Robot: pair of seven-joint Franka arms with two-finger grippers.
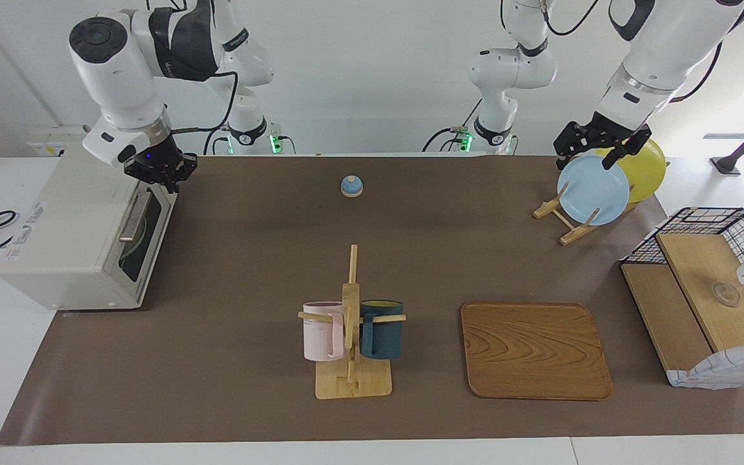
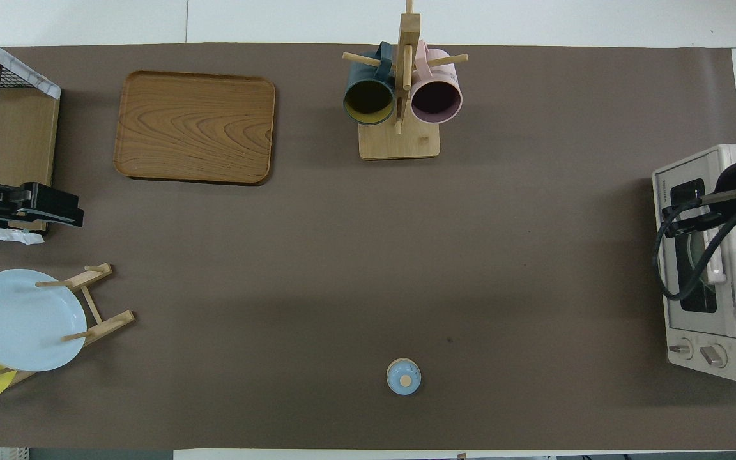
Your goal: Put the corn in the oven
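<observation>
By the tabletop's corner at its own end, the left gripper (image 1: 599, 152) waits over the plate rack (image 1: 566, 223), spread wide and empty. The right gripper (image 1: 159, 175) hangs just above the oven (image 1: 68, 239), clear of the handle (image 1: 133, 219); wide or narrow, I cannot tell. The door (image 1: 147, 234) is shut. The corn is nowhere in sight, so it is probably inside.

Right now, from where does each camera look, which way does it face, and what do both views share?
Facing view: high across the table, facing the robots; both arms show, right gripper over the oven, left gripper raised near the plates.
Overhead view: above the robots' end, looking steeply down and forward; only the grippers and forearms show.
Both share: oven, plates, tray, mugs, bell.
</observation>
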